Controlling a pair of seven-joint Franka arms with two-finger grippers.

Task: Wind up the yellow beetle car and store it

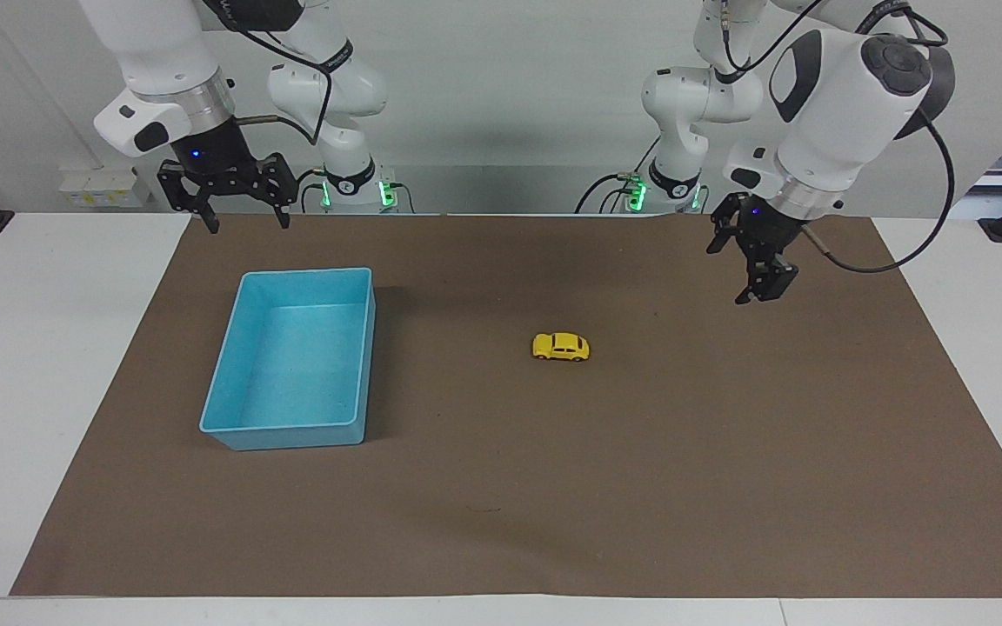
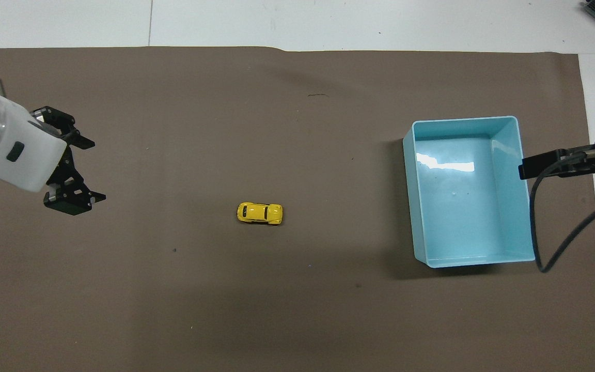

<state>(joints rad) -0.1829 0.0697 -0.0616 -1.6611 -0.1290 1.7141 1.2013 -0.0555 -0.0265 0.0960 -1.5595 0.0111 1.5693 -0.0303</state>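
Overhead view: yellow beetle car sitting mid-mat, well apart from blue tray, left gripper hanging jaws spread over mat nearby, likely lining up a pickup, right gripper waiting spread near tray.

No text, label, brand, number or sign can be read on anything in either view.
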